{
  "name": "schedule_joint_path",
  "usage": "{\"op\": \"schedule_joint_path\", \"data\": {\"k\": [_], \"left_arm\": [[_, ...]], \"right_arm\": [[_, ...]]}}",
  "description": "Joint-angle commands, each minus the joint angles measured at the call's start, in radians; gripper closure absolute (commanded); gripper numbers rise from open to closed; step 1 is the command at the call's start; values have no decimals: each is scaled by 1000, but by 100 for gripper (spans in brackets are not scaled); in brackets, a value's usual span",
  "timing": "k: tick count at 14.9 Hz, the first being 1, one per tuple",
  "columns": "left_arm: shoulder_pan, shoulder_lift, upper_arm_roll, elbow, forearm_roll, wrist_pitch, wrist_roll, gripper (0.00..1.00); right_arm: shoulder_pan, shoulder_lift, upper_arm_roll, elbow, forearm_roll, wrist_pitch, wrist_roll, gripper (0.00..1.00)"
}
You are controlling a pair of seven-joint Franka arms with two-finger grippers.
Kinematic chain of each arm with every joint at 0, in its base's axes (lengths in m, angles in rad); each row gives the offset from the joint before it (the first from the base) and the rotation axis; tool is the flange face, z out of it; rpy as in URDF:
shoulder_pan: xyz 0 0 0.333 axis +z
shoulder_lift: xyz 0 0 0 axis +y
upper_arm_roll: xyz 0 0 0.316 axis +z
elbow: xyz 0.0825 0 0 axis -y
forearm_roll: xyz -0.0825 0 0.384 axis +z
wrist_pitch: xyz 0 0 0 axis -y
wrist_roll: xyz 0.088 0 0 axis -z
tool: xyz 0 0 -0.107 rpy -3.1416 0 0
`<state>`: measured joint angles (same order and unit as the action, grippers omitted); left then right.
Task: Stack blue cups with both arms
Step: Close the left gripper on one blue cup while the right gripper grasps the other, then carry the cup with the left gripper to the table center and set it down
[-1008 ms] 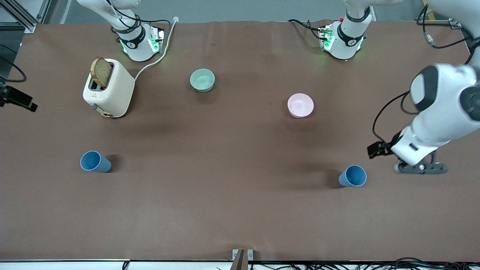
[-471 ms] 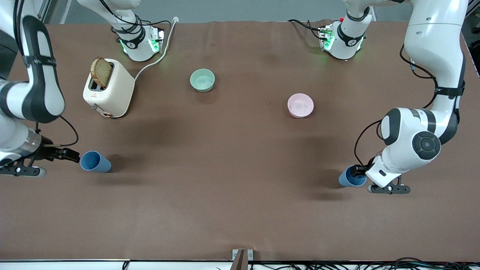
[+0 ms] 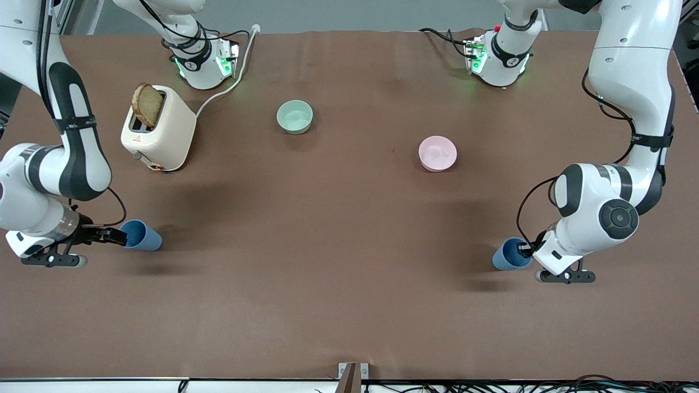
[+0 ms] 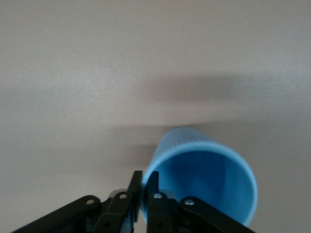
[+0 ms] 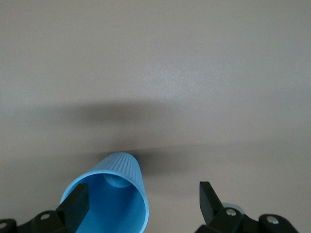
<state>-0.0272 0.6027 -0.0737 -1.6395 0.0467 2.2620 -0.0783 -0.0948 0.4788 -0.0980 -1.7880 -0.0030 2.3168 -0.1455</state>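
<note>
Both grippers at the rims of the two small matte blue plastic tumblers.

We see the left gripper [image 3: 525, 250] low at the left arm's end of the table, its fingers [image 4: 152, 190] pressed together on the rim wall of one upright blue tumbler [image 3: 510, 254], one finger inside the mouth and one outside. The right gripper [image 3: 116, 237] sits low at the right arm's end, its fingers [image 5: 77, 204] spread wide; one finger is above the mouth of the other blue tumbler [image 3: 143, 235], the second stands clear beside the wall. Farther from the front camera than both grippers we see a round pink bowl [image 3: 437, 153], a pale green bowl [image 3: 295, 117] and a cream toaster [image 3: 161, 131] holding a bread slice [image 3: 147, 105].
</note>
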Motion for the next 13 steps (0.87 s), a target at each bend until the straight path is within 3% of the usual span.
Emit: {"op": "schedule_joint_path", "data": {"k": [1, 4, 8, 10, 11, 13], "left_arm": [[-22, -32, 0, 13, 19, -7, -15, 100], [-107, -81, -14, 58, 6, -67, -69, 100], [-350, -46, -28, 145, 13, -110, -488, 100], [-446, 32, -28, 220, 10, -108, -676, 100], [-485, 70, -28, 263, 9, -107, -745, 100], [-549, 110, -28, 290, 9, -96, -814, 100]], "right_arm": [[-16, -19, 14, -86, -5, 101, -23, 0], [-13, -3, 15, -106, -5, 111, -23, 8], [-11, 26, 17, -106, -5, 116, -23, 49], [-11, 27, 17, -105, -3, 115, -20, 84], [-16, 27, 17, -102, 3, 113, -17, 96], [-23, 24, 18, -79, 40, 101, -31, 99]]}}
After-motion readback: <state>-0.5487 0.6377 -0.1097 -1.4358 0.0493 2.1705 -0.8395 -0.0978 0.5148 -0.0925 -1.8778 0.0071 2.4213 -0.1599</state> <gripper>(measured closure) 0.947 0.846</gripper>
